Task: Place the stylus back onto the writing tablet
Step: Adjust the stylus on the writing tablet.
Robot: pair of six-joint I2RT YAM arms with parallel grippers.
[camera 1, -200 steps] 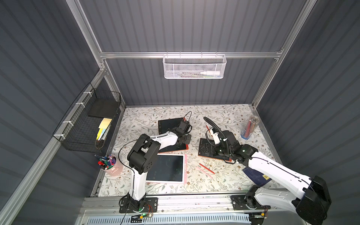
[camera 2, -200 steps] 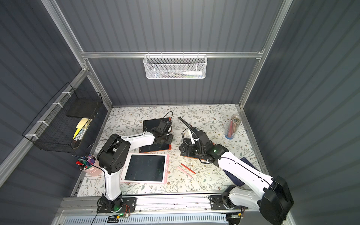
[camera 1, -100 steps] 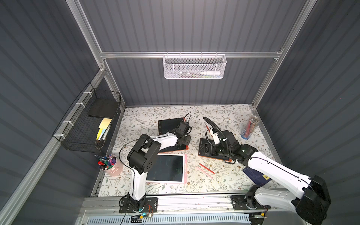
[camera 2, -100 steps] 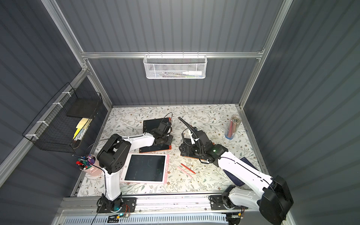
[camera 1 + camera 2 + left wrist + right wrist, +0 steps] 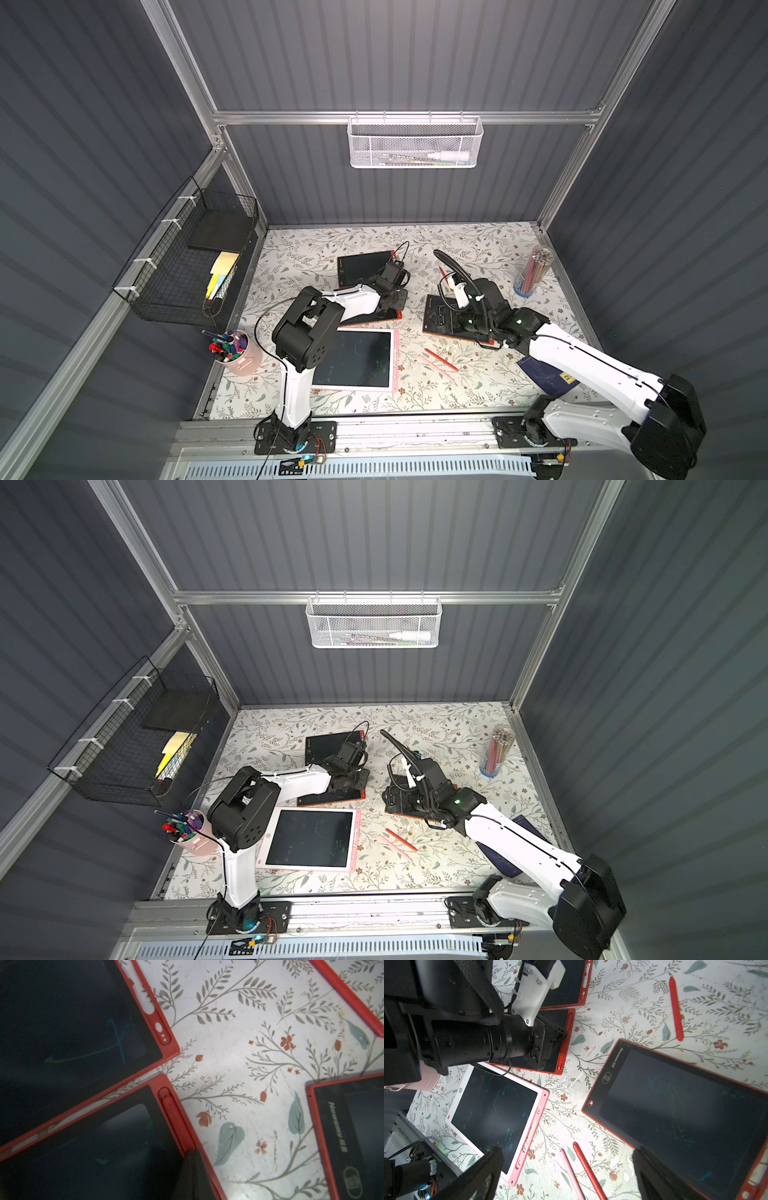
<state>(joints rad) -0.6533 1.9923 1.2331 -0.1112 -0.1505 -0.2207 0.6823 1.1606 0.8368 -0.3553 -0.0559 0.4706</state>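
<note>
A red stylus (image 5: 171, 1109) lies in the side slot of a red-framed writing tablet (image 5: 116, 1142) (image 5: 376, 318). My left gripper (image 5: 192, 1156) (image 5: 392, 301) (image 5: 351, 781) is shut, and its closed tips rest on the slot over the stylus's near end. My right gripper (image 5: 568, 1153) (image 5: 442, 322) (image 5: 401, 802) hangs open above the table. Between its fingers I see a loose red stylus (image 5: 588, 1169) (image 5: 441, 360) and a pink stylus (image 5: 571, 1174) on the table.
A pink tablet (image 5: 394, 361) (image 5: 538, 1109) lies at the front and a second red tablet (image 5: 596, 1088) under my right arm. A third tablet (image 5: 361, 266) lies behind. Another red stylus (image 5: 676, 1009), a pencil cup (image 5: 534, 272) and a marker cup (image 5: 235, 355) stand around.
</note>
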